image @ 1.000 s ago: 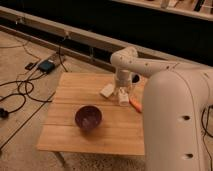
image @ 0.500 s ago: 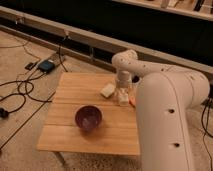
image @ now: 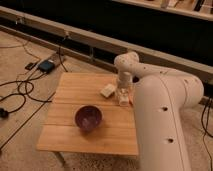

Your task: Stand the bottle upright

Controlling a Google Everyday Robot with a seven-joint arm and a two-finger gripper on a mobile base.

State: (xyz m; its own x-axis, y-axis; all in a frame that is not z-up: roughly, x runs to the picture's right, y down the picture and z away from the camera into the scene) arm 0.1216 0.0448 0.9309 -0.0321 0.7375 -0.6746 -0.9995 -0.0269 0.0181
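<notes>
Bottle (image: 123, 99) and gripper (image: 123, 96), seen from above the table. Your gripper points straight down over the right rear part of the tabletop. Its fingers are spread and released, gripping nothing that you can make out. The bottle shows as a small pale shape right at the fingertips, on the wood. You cannot tell whether it stands or lies, nor whether the fingers touch it.

Just to the left of the gripper lies a flat white block (image: 107, 90), on the table and apart from the fingers. Nearer the front, toward the middle of the tabletop, sits a purple bowl (image: 89, 118), upright and well apart from both block and bottle. The wooden table (image: 75, 142) bears all three.

Above the gripper, the white arm (image: 162, 107) bends at a rounded joint over the table's rear edge. It then runs, thick and pale, down the right side of your view, hiding the table's right edge. On the floor to the left, dark cables (image: 20, 95) trail toward a blue box (image: 46, 65) near the table's far left corner.
</notes>
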